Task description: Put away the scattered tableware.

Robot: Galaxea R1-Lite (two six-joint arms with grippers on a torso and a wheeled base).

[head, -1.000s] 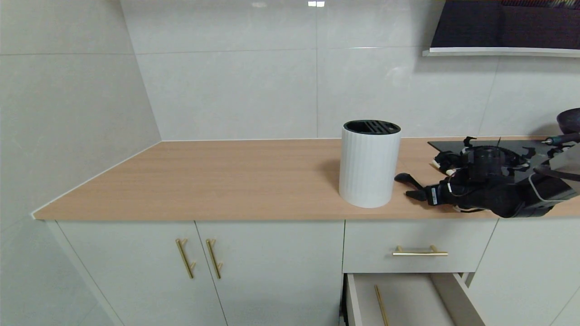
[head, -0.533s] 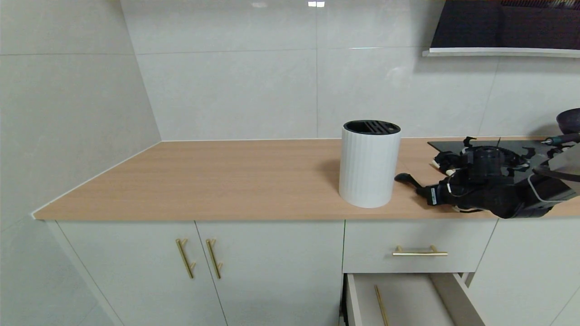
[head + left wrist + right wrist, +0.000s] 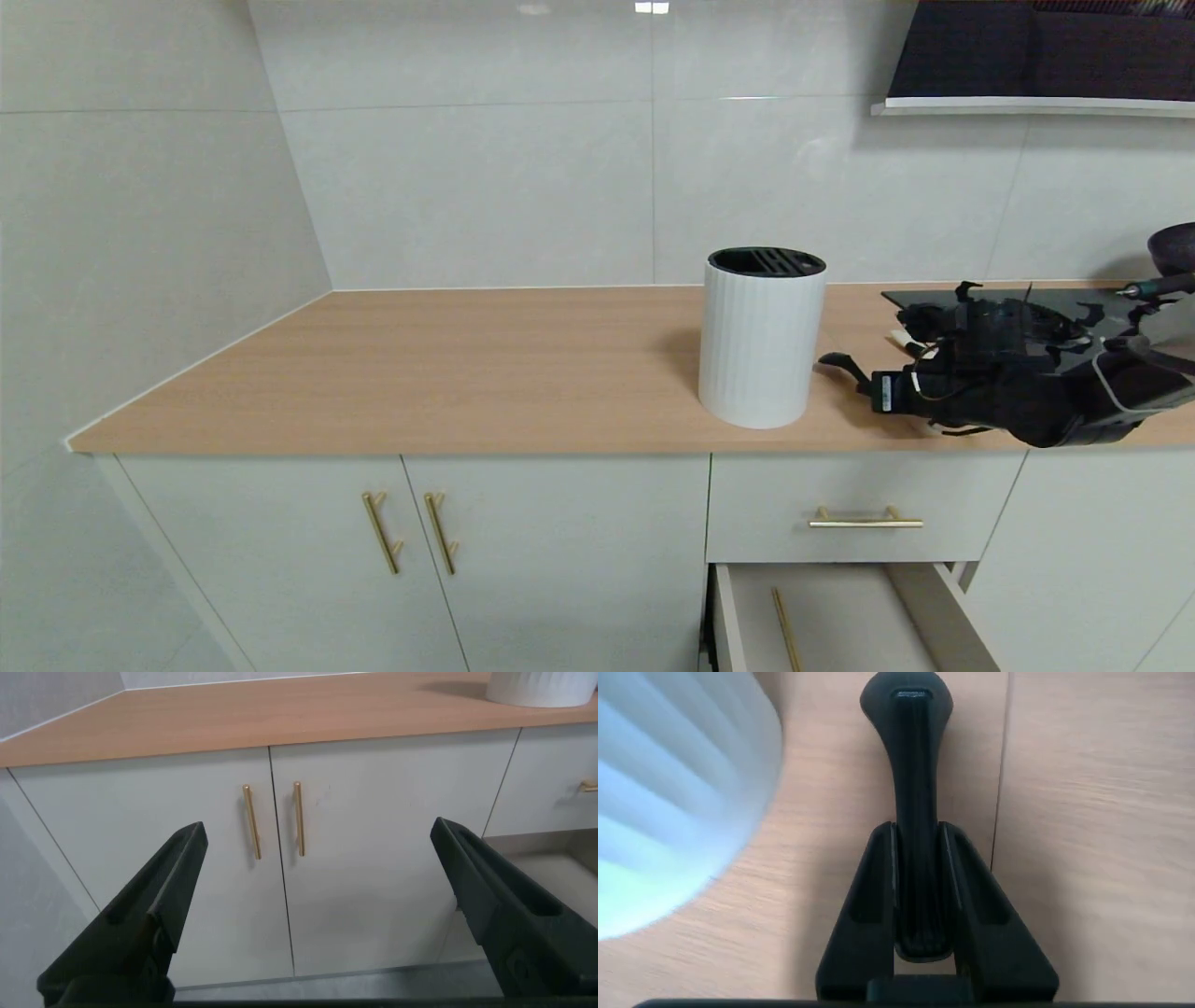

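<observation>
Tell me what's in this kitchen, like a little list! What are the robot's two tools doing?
right tool: shut on a black handle, right beside the white holder
left tool: open, holding nothing, facing the cabinet doors
white holder: upright on the wooden counter, black slotted top
drawer: pulled open below the counter, a thin gold stick inside

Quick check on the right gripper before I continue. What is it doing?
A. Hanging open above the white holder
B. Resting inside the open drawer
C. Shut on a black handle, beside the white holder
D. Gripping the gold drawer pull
C. The right wrist view shows the right gripper with its fingers closed on either side of the black handle, over the wooden countertop next to the white holder.
</observation>
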